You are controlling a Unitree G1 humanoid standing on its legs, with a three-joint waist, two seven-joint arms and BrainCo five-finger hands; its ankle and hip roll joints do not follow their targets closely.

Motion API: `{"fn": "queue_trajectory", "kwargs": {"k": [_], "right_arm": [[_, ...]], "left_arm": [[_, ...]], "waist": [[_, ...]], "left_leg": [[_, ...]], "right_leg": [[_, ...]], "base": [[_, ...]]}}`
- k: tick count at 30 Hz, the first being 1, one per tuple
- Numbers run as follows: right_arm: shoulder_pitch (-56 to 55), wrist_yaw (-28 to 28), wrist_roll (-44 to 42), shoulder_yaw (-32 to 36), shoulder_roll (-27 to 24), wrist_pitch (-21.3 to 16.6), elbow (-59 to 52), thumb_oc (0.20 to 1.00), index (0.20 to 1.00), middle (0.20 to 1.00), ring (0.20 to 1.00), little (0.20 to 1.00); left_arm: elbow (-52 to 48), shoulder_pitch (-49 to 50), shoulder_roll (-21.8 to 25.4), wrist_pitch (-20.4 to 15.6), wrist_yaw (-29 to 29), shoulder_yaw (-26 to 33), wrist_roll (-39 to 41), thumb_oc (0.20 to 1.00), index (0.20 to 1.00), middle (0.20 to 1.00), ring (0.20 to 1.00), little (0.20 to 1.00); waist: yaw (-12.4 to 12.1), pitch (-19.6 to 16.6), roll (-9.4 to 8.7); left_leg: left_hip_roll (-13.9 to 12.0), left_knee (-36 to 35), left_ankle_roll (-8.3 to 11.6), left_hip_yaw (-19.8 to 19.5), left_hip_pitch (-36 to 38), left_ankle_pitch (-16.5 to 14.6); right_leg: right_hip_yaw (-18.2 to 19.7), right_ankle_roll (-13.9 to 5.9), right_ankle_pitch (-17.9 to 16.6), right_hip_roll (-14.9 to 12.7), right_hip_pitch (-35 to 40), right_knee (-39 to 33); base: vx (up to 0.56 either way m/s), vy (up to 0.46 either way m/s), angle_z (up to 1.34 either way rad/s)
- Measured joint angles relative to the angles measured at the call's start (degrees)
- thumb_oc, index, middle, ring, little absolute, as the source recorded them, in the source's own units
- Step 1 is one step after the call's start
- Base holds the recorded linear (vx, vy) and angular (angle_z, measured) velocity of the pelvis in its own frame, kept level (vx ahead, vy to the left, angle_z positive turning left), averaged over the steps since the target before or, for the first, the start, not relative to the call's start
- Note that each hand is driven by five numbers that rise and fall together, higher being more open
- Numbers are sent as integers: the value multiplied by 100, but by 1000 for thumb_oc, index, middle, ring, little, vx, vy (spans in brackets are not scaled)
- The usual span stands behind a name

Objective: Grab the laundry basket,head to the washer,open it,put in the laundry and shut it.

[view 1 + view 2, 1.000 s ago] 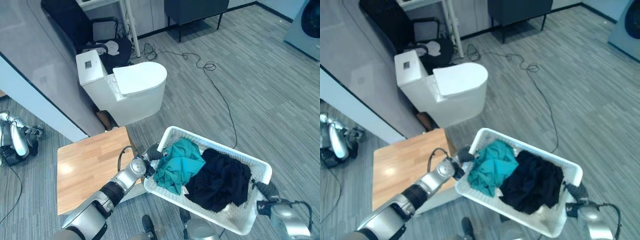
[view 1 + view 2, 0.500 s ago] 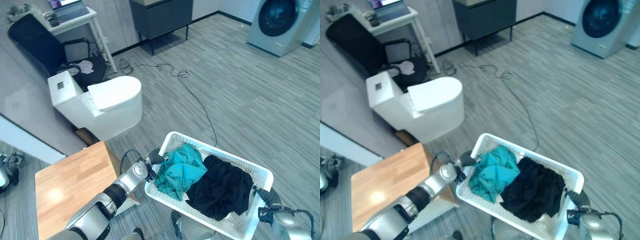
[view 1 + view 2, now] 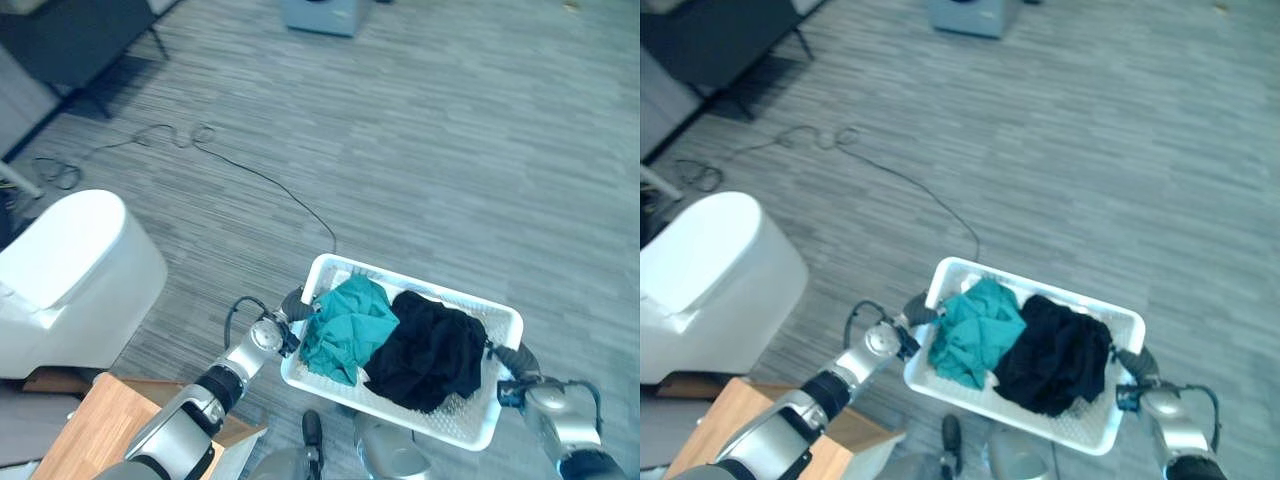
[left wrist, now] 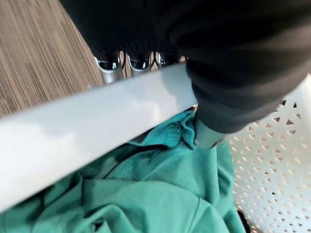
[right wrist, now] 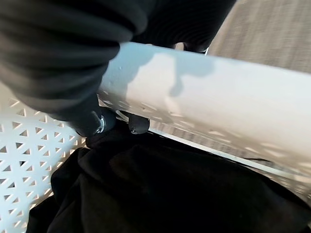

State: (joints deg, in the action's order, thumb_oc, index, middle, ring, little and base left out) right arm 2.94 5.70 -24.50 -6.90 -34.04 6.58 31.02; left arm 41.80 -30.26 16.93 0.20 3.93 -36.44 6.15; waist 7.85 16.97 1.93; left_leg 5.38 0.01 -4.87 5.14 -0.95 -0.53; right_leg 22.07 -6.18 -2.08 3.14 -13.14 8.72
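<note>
Between left hand and right hand, each clasped over an end rim: white basket, carried above the floor, teal cloth by the left, black cloth by the right.

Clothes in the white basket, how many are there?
2 that show. A teal green cloth lies at the white plastic laundry basket's end by the left robot hand; a black cloth lies beside it, nearer the right robot hand. More may hide underneath.
</note>
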Motion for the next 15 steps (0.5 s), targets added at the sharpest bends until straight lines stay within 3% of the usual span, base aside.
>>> {"fn": "queue_trajectory", "kwargs": {"k": [2,3,6,8,9,12,15], "right_arm": [[-18,-97,12,-116,32,1,95,200,200,200,200,200],[-26,-144,69,-115,41,1,85,200,200,200,200,200],[154,-217,148,-191,49,6,80,200,200,200,200,200],[311,-223,292,-233,79,8,78,200,200,200,200,200],[597,-223,352,-360,113,16,103,200,200,200,200,200],[1002,-222,458,-455,51,27,152,200,200,200,200,200],[1058,-228,458,-492,-75,48,255,200,200,200,200,200]], "left_arm": [[-135,67,120,-1,-56,17,-9,200,200,200,200,200],[-231,118,181,0,-66,19,-9,200,200,200,200,200],[-363,181,398,-3,-97,20,0,200,200,200,200,200],[-435,204,530,-3,-136,18,3,200,200,200,200,200],[-552,215,753,-4,-138,89,1,200,200,200,200,200],[-625,245,737,-5,-105,381,3,200,200,200,200,200],[-638,218,621,0,-99,391,6,200,200,200,200,200]], "waist": [[-161,56,11],[-230,56,11],[-576,51,4],[-777,13,-87],[-887,-61,-322],[-898,-112,-278],[-846,-268,-342]], "left_leg": [[-60,8,-123,182,69,-3],[-127,9,-128,241,104,-3],[-389,-42,-112,482,219,4],[-474,-55,-67,575,275,18],[-474,-59,124,727,266,35],[-731,-136,341,768,239,168],[-874,-130,496,644,151,278]], "right_leg": [[-2024,269,252,-682,-111,216],[-2324,89,397,-952,-1,419],[-2574,-221,708,-1140,292,954],[-2966,-328,684,-1287,721,604],[-3070,-253,553,-1435,1116,-129],[-3046,10,148,-1065,1360,-783],[-3085,137,39,-836,1441,-1030]], "base": [[-80,-15,-41],[-74,-37,-25],[-47,-103,-44],[-66,-182,-47],[-40,-183,-50],[-24,-147,-27],[-49,-172,7]]}}
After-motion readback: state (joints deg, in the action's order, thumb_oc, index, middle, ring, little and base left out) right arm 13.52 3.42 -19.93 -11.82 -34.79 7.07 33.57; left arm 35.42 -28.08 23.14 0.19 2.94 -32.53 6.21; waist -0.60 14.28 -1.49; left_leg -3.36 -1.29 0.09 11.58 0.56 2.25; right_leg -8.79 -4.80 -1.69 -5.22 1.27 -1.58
